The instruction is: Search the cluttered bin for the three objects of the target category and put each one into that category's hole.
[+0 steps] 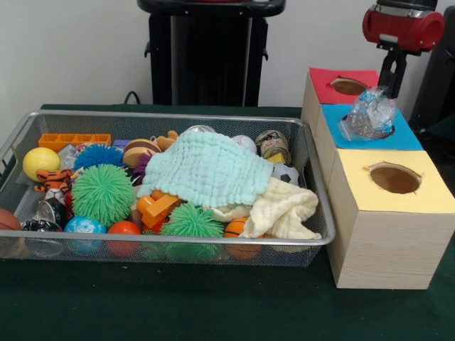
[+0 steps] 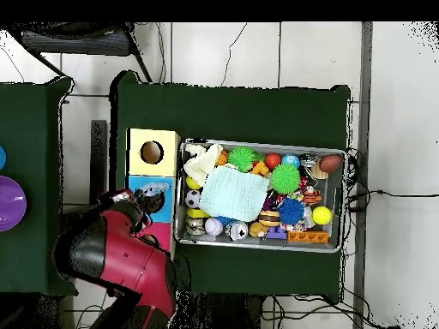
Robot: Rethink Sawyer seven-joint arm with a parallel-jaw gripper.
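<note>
The red and black arm came down at the right of the front view, and its black pincer [image 1: 390, 79] hung just above the blue-topped middle section of the wooden box [image 1: 387, 245]. A crumpled clear plastic bag [image 1: 370, 114] showed at that blue top, over its round hole [image 1: 387, 131] and covering most of it, right below the pincer's tip. Whether the pincer gripped the bag or stood open over it could not be told: its tips were hidden behind the plastic in the front view and under the arm in the overhead view, where the bag [image 2: 155, 188] showed beside the arm's red bulk.

The box had three sections in a row, each with a round hole: red-topped [image 1: 348, 86], blue-topped, and yellow-topped [image 1: 394, 177]. It stood on the green-covered bench [image 1: 213, 305], just beside the right end of the silver wire-mesh bin [image 1: 213, 241].

The bin was crowded. A pale mint waffle cloth [image 1: 206, 169] lay draped over the middle of the heap, and a cream cloth [image 1: 288, 211] spilled toward the near right corner. At the left lay a yellow ball [image 1: 40, 162], a large green spiky ball [image 1: 103, 193], a blue spiky ball [image 1: 99, 155] and an orange plastic tray-like piece [image 1: 74, 140]. A smaller green spiky ball [image 1: 190, 222] rested against the near wall, with a small soccer ball [image 1: 286, 174] near the right wall.
</note>
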